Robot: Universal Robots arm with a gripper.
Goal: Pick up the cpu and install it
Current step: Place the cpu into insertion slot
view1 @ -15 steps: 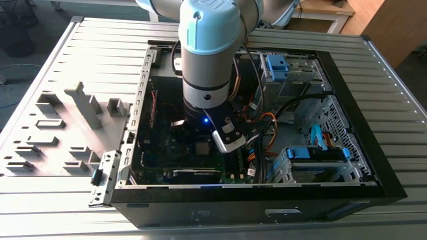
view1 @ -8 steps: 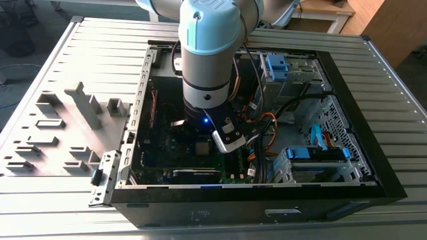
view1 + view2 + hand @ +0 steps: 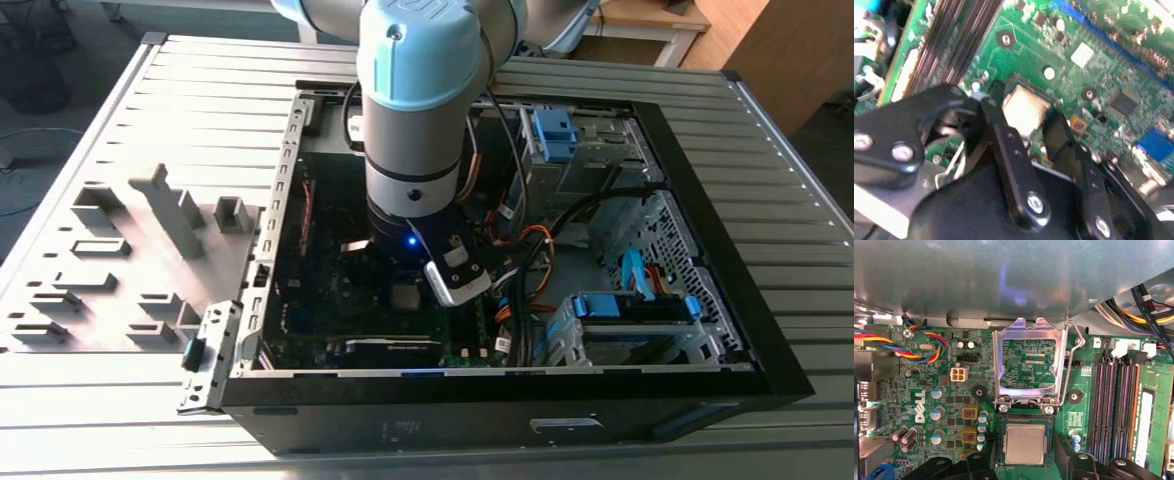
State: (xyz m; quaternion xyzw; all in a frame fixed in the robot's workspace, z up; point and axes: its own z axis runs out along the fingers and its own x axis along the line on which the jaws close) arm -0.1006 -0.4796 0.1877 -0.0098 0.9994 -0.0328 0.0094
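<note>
Cpu (image 3: 1025, 444) flat in socket (image 3: 1024, 419), load plate (image 3: 1026, 365) hinged up. Gripper (image 3: 1025, 456) spread, fingers (image 3: 1070, 455) either side of cpu, gap showing, nothing held. Cpu likely light, rigid, slick-lidded, fragile underneath: take by opposite edges, keep level, squeeze gently.

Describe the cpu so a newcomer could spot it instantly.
Look into the open black computer case, at the green motherboard under the arm. Next to the dark memory slots, a metal load plate stands swung open; the cpu lies in the socket by its hinge, between the black fingers. Its plain dull-silver square top stands out from the dark chips around.
</note>
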